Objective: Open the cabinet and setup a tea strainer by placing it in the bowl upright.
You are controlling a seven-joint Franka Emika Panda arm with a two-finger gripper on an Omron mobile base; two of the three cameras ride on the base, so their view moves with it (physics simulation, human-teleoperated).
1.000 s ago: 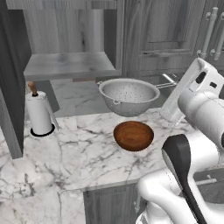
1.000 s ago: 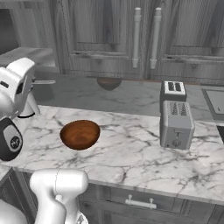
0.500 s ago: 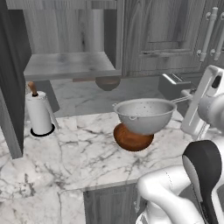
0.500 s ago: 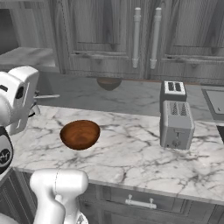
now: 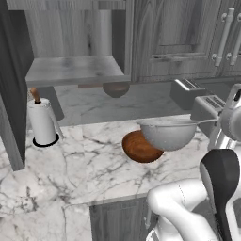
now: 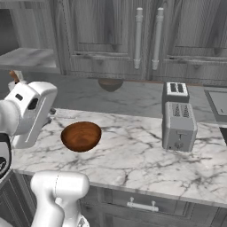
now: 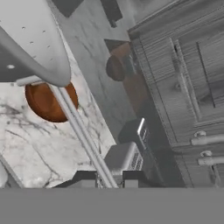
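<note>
At the far left of the left base view the cabinet (image 5: 12, 89) stands open, its door swung toward the camera as a dark slab along the left edge and its grey shelf (image 5: 75, 70) bare. Just right of the door, a white paper-towel roll (image 5: 41, 123) stands upright on the marble tabletop (image 5: 70, 164). Further back, under the shelf against the wall, sits a small dull brown half-round shape (image 5: 116, 89). Right of centre the glossy reddish-brown bowl (image 5: 140, 146) rests on the tabletop, and the tea strainer (image 5: 168, 132) hangs in front of its right half, rim up and roughly level, its rounded bottom well clear of the bowl and nearer the camera. Its thin handle (image 5: 202, 121) runs to the right toward the robot's white wrist. In the hand view the handle passes down between the fingertips of the gripper (image 7: 109, 178), which is clamped on it close to its end. Behind the strainer a silver toaster (image 5: 204, 109) stands on the tabletop, and above it are narrower grey doors (image 5: 207, 33) with two silver handles.
</note>
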